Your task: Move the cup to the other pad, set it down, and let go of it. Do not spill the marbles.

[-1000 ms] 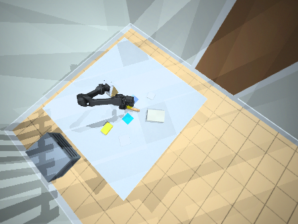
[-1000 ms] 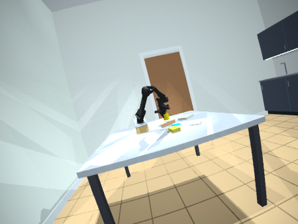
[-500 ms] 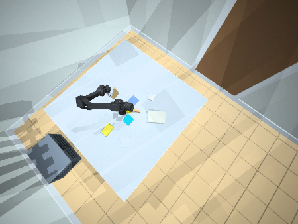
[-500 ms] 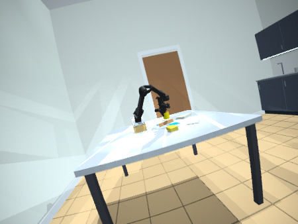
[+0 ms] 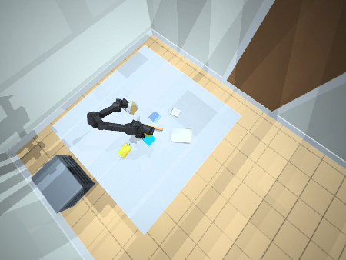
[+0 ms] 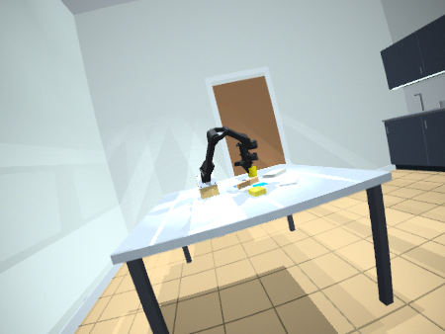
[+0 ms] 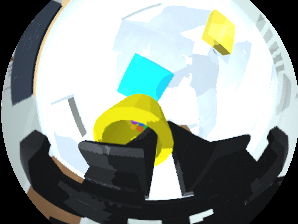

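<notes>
1. White table (image 6: pixel 316 190) stands on tan floor tiles, a brown door (image 6: pixel 249 121) behind.
2. Gripper (image 7: pixel 154 156) grips the yellow cup (image 7: pixel 136 125), held above the table.
3. Cyan pad (image 7: pixel 143 76) lies just beyond the cup; yellow pad (image 7: pixel 221 30) further off.
4. Wooden stick (image 5: pixel 157 128) and white blocks (image 5: pixel 181 135) lie nearby.

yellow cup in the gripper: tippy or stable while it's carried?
The yellow cup looks rigid, and the gripper is shut on its wall, so it probably won't flex. Open top with marbles inside: any tilt may spill them. Small, likely light.
</notes>
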Available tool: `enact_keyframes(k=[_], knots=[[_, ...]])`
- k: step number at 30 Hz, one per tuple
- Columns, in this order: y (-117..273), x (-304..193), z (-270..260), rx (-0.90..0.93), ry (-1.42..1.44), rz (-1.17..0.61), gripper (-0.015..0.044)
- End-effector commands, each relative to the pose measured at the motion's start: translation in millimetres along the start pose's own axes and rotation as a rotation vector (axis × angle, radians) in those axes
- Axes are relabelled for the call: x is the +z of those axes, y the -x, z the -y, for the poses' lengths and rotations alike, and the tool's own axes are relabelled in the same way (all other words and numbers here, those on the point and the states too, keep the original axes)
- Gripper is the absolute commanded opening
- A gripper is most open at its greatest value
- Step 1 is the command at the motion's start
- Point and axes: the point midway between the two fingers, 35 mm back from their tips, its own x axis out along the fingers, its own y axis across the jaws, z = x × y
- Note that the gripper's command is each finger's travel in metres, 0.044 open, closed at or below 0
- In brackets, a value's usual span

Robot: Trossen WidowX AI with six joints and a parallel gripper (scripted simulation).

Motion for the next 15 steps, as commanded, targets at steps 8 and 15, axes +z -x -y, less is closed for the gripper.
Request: enact_keyframes(k=[8, 15], knots=[[5, 34, 2, 0.005, -0.002, 0.006, 0.0000], [6, 45, 3, 0.005, -0.003, 0.007, 0.0000]])
